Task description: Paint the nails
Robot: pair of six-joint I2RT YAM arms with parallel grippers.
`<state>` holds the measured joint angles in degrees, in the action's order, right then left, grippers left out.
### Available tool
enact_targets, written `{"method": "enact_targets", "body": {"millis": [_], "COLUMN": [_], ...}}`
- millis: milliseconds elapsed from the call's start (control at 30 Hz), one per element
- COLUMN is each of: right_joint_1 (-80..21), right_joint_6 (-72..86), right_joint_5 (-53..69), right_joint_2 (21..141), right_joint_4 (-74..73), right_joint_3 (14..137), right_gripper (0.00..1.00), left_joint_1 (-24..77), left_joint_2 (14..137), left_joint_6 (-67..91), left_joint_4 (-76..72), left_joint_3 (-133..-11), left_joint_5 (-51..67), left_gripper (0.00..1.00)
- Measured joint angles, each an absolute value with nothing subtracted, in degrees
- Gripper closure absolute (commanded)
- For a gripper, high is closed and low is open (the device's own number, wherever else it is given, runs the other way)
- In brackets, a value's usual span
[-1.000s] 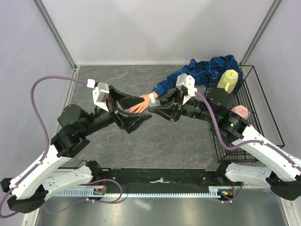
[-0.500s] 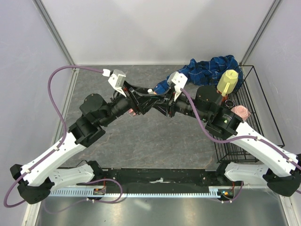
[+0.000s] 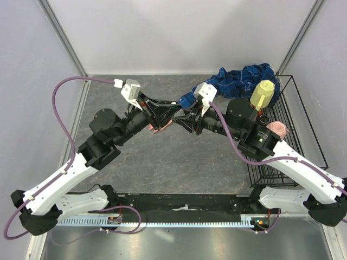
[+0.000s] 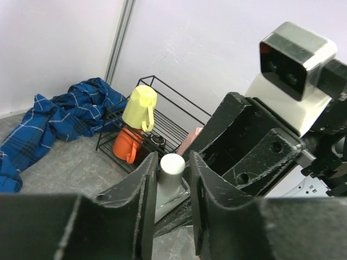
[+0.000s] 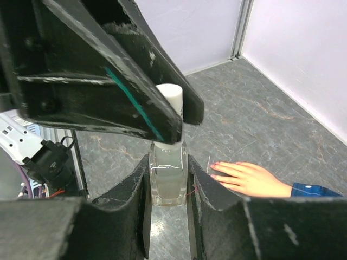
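My right gripper (image 5: 168, 162) is shut on a small clear bottle (image 5: 168, 176), held upright above the table. Its white cap (image 4: 172, 167) sits between the fingers of my left gripper (image 4: 172, 160). Those jaws stand narrow around the cap, with a sliver of gap still showing. In the right wrist view the left gripper's fingers (image 5: 135, 81) cover most of the cap. The mannequin hand (image 5: 249, 180) lies flat on the table to the bottle's right, its pink nails (image 5: 214, 164) pointing toward the bottle. In the top view both grippers meet over the hand and hide part of it.
The blue plaid shirt (image 3: 244, 78) is bunched at the back right. A black wire rack (image 3: 303, 141) at the right edge holds a yellow mug (image 3: 264, 93), an orange mug (image 4: 127, 146) and a pink cup (image 3: 278, 129). Grey stone-patterned tabletop (image 3: 179, 157) lies in front.
My left gripper swung from over the hand to the bottle top, and its jaws narrowed around the cap. The right gripper shifted slightly back with the bottle, then held still.
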<state>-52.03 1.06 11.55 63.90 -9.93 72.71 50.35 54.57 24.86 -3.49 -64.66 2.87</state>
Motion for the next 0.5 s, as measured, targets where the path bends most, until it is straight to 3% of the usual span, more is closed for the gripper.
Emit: {"method": "enact_targets", "body": {"millis": [133, 267, 500], "right_joint_1": [-52.0, -52.0, -51.7], "right_joint_6": [1.7, 2.8, 10.8], "right_joint_5": [11.7, 14.2, 35.6], "right_joint_2": [63.4, 62.1, 59.2], "right_joint_4": [-10.2, -10.0, -2.8], "right_joint_3": [72.7, 72.6, 70.5], "right_gripper": [1.00, 1.00, 1.00], "left_joint_1": [50.0, 49.0, 45.9], "left_joint_2": [55.1, 55.0, 57.4], "left_joint_6": [24.9, 24.3, 29.2], "left_joint_4": [-4.0, -7.6, -28.4], "left_joint_3": [-64.6, -63.8, -61.3], "left_joint_5": [4.6, 11.2, 42.2], "left_gripper": [0.98, 0.98, 0.98]}}
